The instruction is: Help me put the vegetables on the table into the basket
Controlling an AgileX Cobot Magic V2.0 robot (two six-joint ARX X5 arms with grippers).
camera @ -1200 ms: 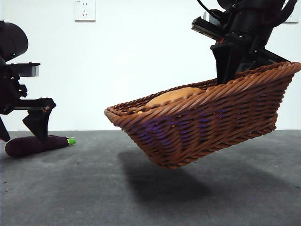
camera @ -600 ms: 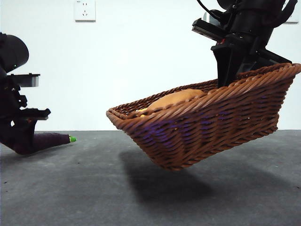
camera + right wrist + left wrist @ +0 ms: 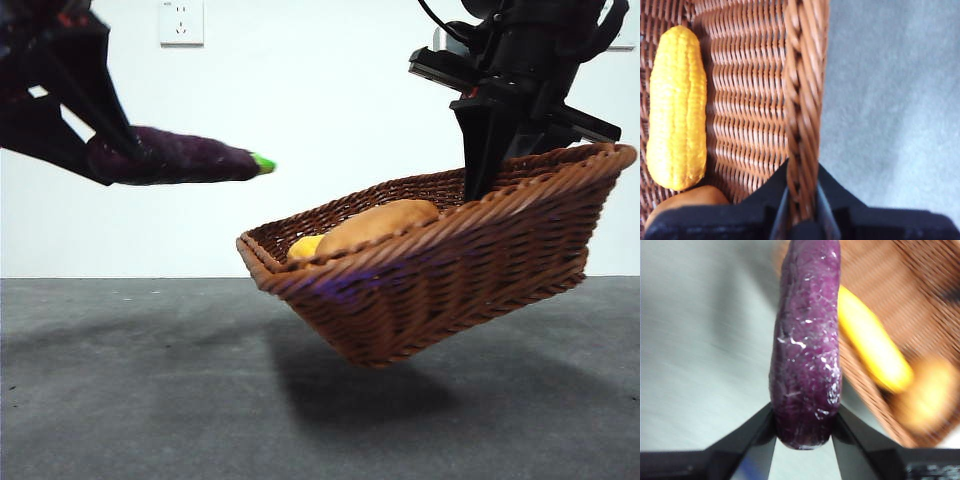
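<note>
Eggplant (image 3: 806,365) clamped between left jaws; basket (image 3: 801,100) rim between right jaws.

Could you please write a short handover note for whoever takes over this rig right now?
Left gripper: shut on the eggplant, holding it in the air, green tip pointing toward the basket.
Right gripper: shut on the basket's braided rim, holding the basket tilted and clear of the table.
Done: corn cob and potato lie inside the basket.
Left: carry the eggplant over the basket, release it inside, then probably set the basket back down.
</note>
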